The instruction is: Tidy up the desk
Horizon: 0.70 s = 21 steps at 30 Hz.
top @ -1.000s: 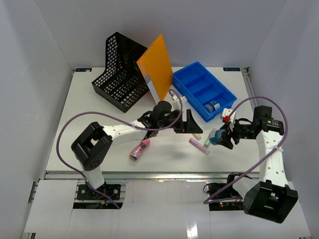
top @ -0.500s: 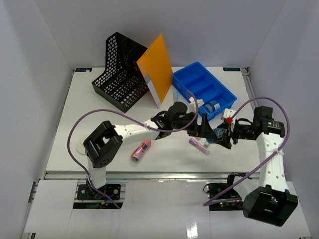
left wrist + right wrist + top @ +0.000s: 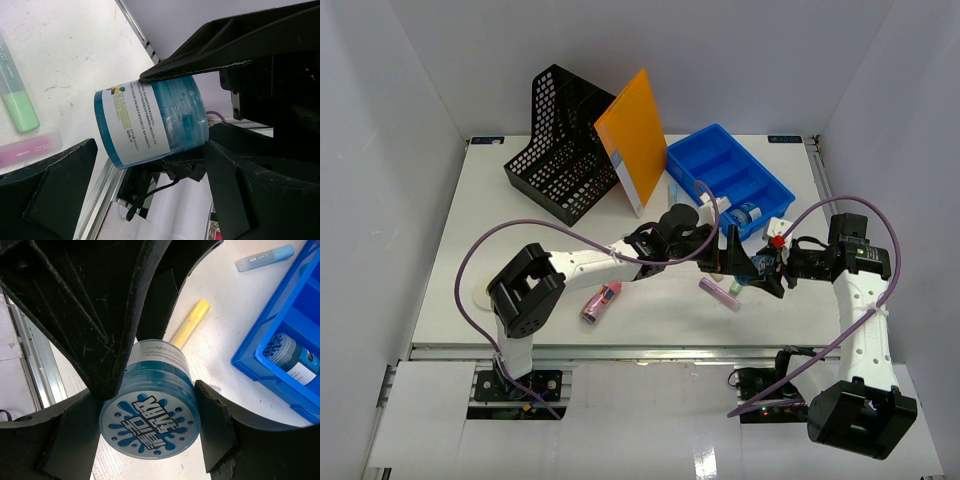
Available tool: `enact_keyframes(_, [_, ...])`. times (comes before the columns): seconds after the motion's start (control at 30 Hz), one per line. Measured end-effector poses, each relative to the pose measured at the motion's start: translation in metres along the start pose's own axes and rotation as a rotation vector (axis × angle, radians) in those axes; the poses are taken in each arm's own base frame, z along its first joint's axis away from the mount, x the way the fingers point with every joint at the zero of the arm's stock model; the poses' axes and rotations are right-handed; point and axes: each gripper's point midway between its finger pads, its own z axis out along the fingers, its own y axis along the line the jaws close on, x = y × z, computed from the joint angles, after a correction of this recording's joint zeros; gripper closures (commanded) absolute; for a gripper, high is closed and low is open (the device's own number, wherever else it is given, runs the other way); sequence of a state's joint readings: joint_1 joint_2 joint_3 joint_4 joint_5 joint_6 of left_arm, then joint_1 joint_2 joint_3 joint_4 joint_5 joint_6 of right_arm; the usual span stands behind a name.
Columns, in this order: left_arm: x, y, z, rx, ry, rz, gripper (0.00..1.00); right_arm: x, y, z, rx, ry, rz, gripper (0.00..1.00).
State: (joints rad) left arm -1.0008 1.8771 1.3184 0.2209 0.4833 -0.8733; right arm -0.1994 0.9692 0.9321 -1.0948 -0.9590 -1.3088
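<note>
Top view first: the white counter runs under the whole scene. The blue tray sits at its far right, and both arms meet just in front of the tray's near corner. The right gripper is clamped on a blue jar and holds it up off the counter. The left gripper is spread wide, right up against the jar from the left. A pink highlighter lies on the counter just in front of that spot. A black mesh file holder and an orange folder stand to the tray's left.

Left wrist view: the jar fills the gap between that gripper's two open fingers. It lies tilted, with its long axis running roughly across the opening rather than into it. One finger of the right gripper presses along its upper side. A green highlighter lies on the counter below.

Right wrist view: the lid faces the camera and the right gripper's fingers hug both sides of the jar. The left gripper's fingers crowd in from above. Whether they actually touch the jar, can't tell. A yellow highlighter lies beside the tray, and a second jar is in the tray's nearest compartment.

Looks like a handover is being set up. The jar is already inside the left gripper's reach, so closing comes down to clearing the right gripper's fingers.
</note>
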Motion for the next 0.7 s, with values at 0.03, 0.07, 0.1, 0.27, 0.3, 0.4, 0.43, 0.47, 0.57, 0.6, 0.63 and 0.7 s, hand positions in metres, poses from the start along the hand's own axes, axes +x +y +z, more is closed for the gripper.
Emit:
enact_keyframes(0.03, [-0.001,-0.001,0.0,-0.004,0.001,-0.003,0.02,0.0,0.0,0.0,0.002,0.002,0.0,0.9])
enact_keyframes(0.07, [-0.001,-0.002,0.001,-0.009,0.001,-0.007,0.02,0.0,-0.001,0.0,0.003,0.004,0.0,0.9])
enact_keyframes(0.1, [-0.002,-0.003,0.001,-0.011,0.0,-0.009,0.02,0.001,-0.001,0.001,0.005,0.005,0.001,0.9])
enact_keyframes(0.27, [-0.007,-0.007,0.003,-0.024,-0.016,-0.017,0.02,0.003,-0.002,0.002,0.015,0.012,0.0,0.91])
enact_keyframes(0.3, [-0.007,-0.007,0.003,-0.027,-0.018,-0.02,0.02,0.004,-0.002,0.002,0.018,0.013,-0.001,0.91])
enact_keyframes(0.4, [-0.007,-0.005,0.003,-0.039,-0.024,-0.025,0.02,0.005,-0.002,0.003,0.02,0.012,0.0,0.91])
enact_keyframes(0.43, [-0.007,-0.005,0.003,-0.044,-0.023,-0.026,0.02,0.005,-0.002,0.003,0.019,0.012,0.001,0.91])
enact_keyframes(0.47, [-0.007,-0.006,0.004,-0.049,-0.023,-0.028,0.02,0.005,-0.001,0.003,0.019,0.012,0.002,0.91])
enact_keyframes(0.57, [-0.011,-0.007,0.003,-0.07,-0.021,-0.036,0.02,0.004,-0.003,0.004,0.023,0.009,-0.005,0.91])
enact_keyframes(0.6, [-0.012,-0.007,0.004,-0.079,-0.019,-0.04,0.02,0.003,-0.004,0.004,0.026,0.008,-0.008,0.91])
enact_keyframes(0.63, [-0.014,-0.007,0.005,-0.086,-0.017,-0.042,0.02,0.003,-0.005,0.003,0.031,0.01,-0.011,0.91])
enact_keyframes(0.7, [-0.015,-0.004,0.01,-0.097,-0.01,-0.048,0.02,0.003,-0.008,0.002,0.046,0.021,-0.02,0.91])
